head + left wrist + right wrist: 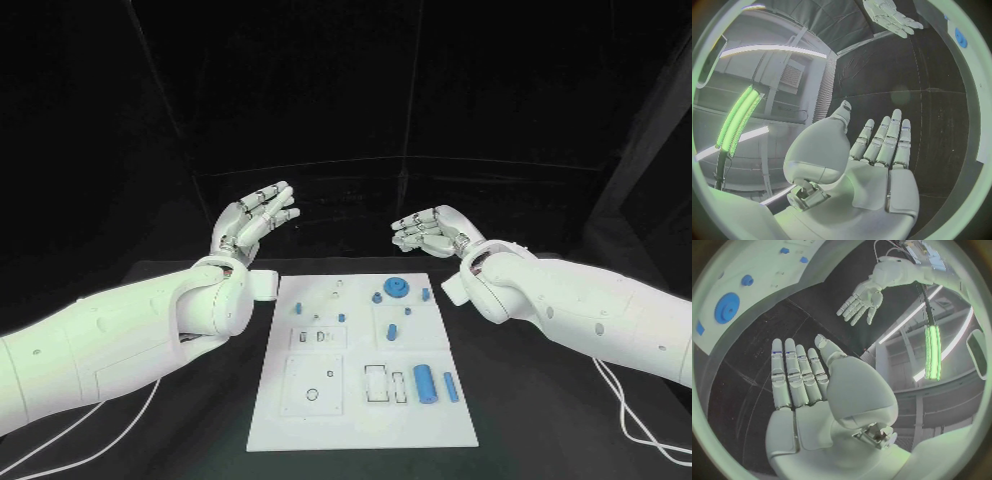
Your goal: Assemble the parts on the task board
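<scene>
1. The left hand point(257, 222) is raised beyond the far left corner of the flat white rectangular task board point(274, 425). Its fingers are stretched out side by side, and it holds nothing; its own wrist view shows the bare palm point(879, 170).

2. The right hand point(428, 232) is raised beyond the board's far right corner, with its fingers extended and a little bent in the head view. Its wrist view shows them straight, side by side and holding nothing point(801, 385).

3. The two hands face each other across the far edge of the board, well apart, and neither touches any part.

4. The board lies flat in the middle of the black table point(173, 300), its long axis running from near to far.

5. The loose pieces lie nearer to the robot than both hands:
   - The round blue gear-shaped disc point(394, 287) lies at the far right of the board, close to the right hand.
   - The blue upright-lying cylinder point(426, 383) and the slim blue peg point(449, 386) lie at the near right, their long axes running near to far.
   - Small blue pieces point(299, 308) lie toward the far left, nearer the left hand.

6. Judging from this layout, assembly has not begun. The right hand seems better placed for the gear and the cylinder, and it would need to come back toward the robot and down.
</scene>
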